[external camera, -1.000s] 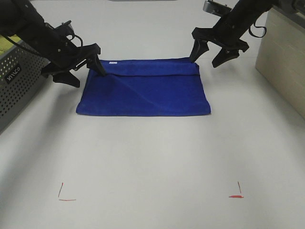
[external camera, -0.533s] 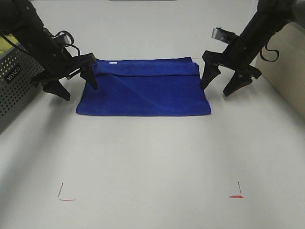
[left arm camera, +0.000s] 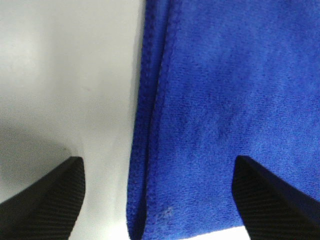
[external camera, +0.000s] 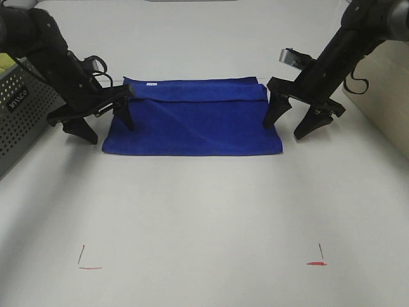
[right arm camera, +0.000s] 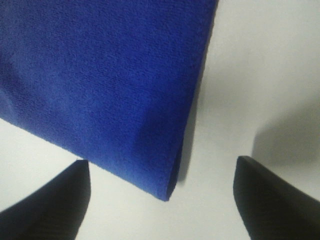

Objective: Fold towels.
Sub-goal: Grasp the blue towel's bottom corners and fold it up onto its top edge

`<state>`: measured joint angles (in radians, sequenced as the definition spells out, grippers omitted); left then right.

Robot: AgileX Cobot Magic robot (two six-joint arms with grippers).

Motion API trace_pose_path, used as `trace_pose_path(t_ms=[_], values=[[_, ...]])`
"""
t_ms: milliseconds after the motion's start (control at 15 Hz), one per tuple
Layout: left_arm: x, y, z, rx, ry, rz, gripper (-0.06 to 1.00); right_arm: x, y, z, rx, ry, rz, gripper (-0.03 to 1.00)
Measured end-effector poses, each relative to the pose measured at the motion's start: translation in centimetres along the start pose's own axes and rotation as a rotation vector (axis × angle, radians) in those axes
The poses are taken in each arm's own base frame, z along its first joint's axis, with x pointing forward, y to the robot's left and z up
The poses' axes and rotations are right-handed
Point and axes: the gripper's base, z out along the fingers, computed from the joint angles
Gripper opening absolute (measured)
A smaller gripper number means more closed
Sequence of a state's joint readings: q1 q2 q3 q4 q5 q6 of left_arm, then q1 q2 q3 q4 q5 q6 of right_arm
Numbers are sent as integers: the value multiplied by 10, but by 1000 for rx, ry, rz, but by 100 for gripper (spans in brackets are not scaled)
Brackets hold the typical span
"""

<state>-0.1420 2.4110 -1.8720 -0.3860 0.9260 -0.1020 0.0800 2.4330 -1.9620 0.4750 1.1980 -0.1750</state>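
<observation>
The towel (external camera: pixel 192 118) is deep blue and lies folded into a wide rectangle on the white table, with a narrow flap along its far edge and a small white tag (external camera: pixel 151 84) there. My left gripper (external camera: pixel 104 126) stands open and low over the towel's left edge, one finger on each side of it. In the left wrist view the towel's (left arm camera: pixel 225 100) layered edge runs between the open gripper's (left arm camera: pixel 157 202) tips. My right gripper (external camera: pixel 289 124) is open astride the right edge. The right wrist view shows the towel's (right arm camera: pixel 100 75) near corner between the gripper's (right arm camera: pixel 162 200) tips.
A grey perforated metal bin (external camera: pixel 19 109) stands at the left edge with a bit of yellow-green cloth (external camera: pixel 6 62) in it. A beige box (external camera: pixel 383 89) stands at the right. Red corner marks (external camera: pixel 89 265) (external camera: pixel 316 261) are on the near table.
Both grippers have come down from the towel's far corners to its side edges, nearer the front. Both stayed open. The towel has not moved.
</observation>
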Motion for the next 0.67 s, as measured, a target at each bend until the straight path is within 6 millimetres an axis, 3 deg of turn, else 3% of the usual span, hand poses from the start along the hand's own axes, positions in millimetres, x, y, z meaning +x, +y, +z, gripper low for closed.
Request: trace_pose_path(t_ms=[200,333,533,667], values=[[0,-6,4,7,-21,-7,76,-1,6,21,-17,15,-17,76],[-1,-6,6,10,-21,-19,76,-1,7,25,-37,17,-11,75],[4,-19,12,13,-17,8,59,-3,6,29,-51,8,2,53],[7,-22,17,12,-6,16,35,-4,5,32,-47,1,7,30]])
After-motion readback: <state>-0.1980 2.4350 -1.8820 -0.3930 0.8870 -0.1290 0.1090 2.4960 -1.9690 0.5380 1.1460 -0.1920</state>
